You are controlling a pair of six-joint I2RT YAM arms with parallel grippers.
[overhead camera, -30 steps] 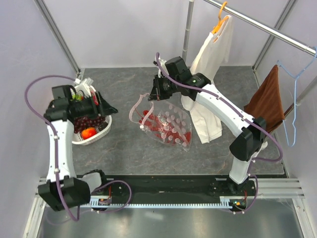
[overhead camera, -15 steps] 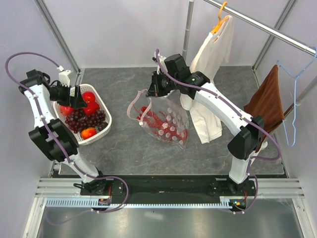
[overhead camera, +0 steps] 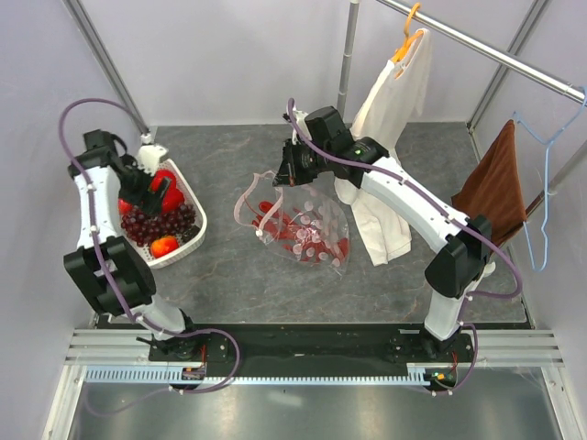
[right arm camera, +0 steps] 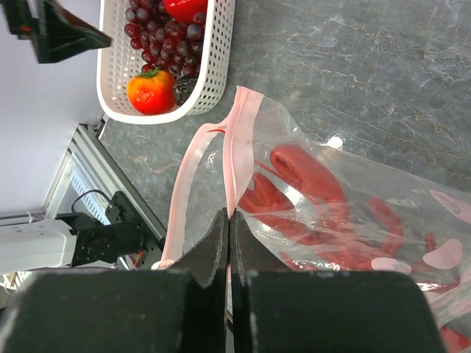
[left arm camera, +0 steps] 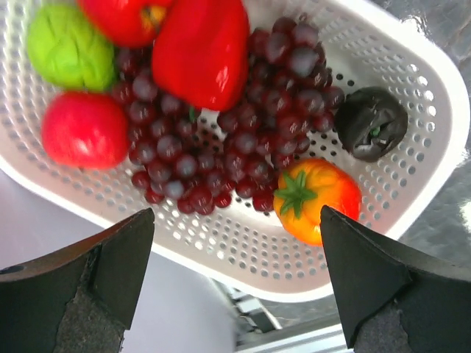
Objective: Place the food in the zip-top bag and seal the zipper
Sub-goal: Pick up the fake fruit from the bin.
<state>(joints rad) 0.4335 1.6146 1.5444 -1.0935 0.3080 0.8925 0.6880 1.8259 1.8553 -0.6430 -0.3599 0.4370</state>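
The white mesh basket (overhead camera: 196, 235) at the left holds dark purple grapes (left arm camera: 221, 147), a red apple (left arm camera: 85, 129), a green piece (left arm camera: 70, 44), an orange-red vegetable with a green stem cap, a red pepper (left arm camera: 202, 48) and a small dark piece (left arm camera: 372, 121). My left gripper (overhead camera: 151, 188) hovers over the basket, open and empty (left arm camera: 235, 294). The clear dotted zip-top bag (overhead camera: 312, 234) lies mid-table with red chilli peppers (right arm camera: 309, 184) inside. My right gripper (overhead camera: 282, 176) is shut on the pink zipper strip (right arm camera: 237, 147) and holds that edge up, so the mouth gapes.
A cream shirt (overhead camera: 390, 128) hangs on an orange hanger beside the bag. A brown cloth (overhead camera: 495, 188) and a blue hanger (overhead camera: 543, 183) hang at the right. A vertical pole (overhead camera: 347, 55) stands at the back. The metal rail (overhead camera: 293, 367) runs along the near edge.
My left arm swung out to the far left, then came back over the basket's far end. My right gripper kept hold of the zipper strip, and the bag shifted slightly.
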